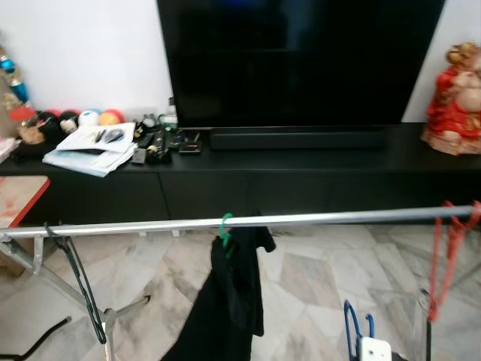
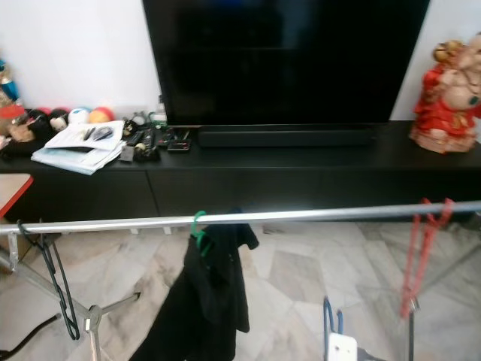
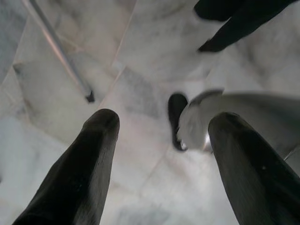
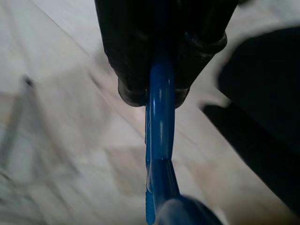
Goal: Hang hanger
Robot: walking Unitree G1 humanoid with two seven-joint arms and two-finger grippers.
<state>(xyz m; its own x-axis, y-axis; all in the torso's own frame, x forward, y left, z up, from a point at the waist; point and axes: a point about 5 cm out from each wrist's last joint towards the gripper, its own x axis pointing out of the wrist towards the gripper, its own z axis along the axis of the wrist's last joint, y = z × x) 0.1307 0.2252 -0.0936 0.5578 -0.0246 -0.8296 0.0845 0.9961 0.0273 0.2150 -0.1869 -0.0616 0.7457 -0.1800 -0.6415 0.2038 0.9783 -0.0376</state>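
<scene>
right gripper (image 4: 159, 93): clamped tight on the blue hanger (image 4: 160, 154), held low, below the right half of the rail (image 1: 301, 219)
left gripper (image 3: 161, 154): spread wide, nothing in it, aimed at the marble floor (image 3: 140, 47)
rail: green hanger (image 1: 224, 229) near the middle (black garment (image 1: 229, 301) on it), black hanger (image 1: 79, 282) at left end, red hanger (image 1: 447, 252) at right end

The blue hanger (image 1: 352, 325) is cut off by the bottom edge, as is the black garment (image 1: 225, 301). The red hanger (image 1: 448, 256) and the floor (image 4: 56, 140) look blurred.
</scene>
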